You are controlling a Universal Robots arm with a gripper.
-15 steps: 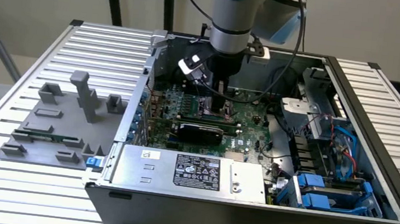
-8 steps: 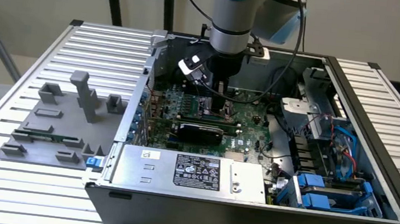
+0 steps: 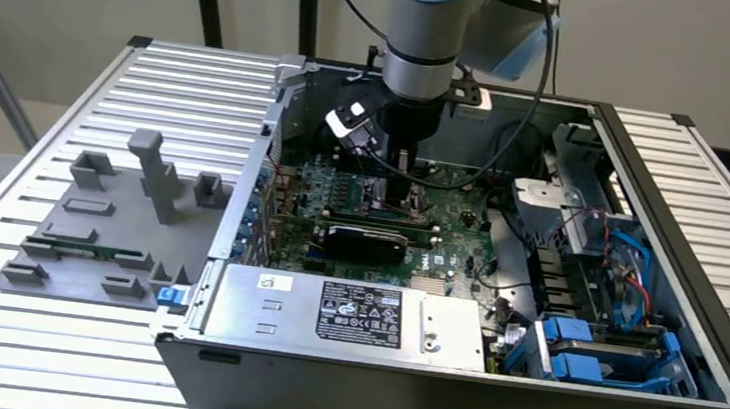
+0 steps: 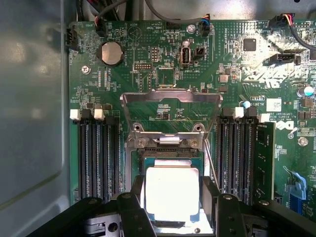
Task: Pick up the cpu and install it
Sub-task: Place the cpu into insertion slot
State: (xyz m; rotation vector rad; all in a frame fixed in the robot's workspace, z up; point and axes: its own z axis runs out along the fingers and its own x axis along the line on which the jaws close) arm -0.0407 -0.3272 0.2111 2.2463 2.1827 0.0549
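The cpu (image 4: 172,191), a flat square chip with a pale metal top, sits between my gripper's (image 4: 174,193) two black fingers (image 4: 139,197), whose pads press against its opposite edges. It hangs level just over the open socket (image 4: 165,154) on the green motherboard (image 4: 163,69). The socket's metal load plate (image 4: 170,96) is flipped up, away from the chip. In the exterior view my gripper (image 3: 401,190) reaches straight down into the open computer case (image 3: 681,265), low over the board.
Memory slots (image 4: 96,153) flank the socket on both sides, with one stick fitted (image 4: 264,158). A coin cell (image 4: 112,52) lies further along the board. In the case are a power supply (image 3: 341,313), blue drive bays (image 3: 591,357) and cables. A grey fixture (image 3: 94,229) stands at the exterior view's left.
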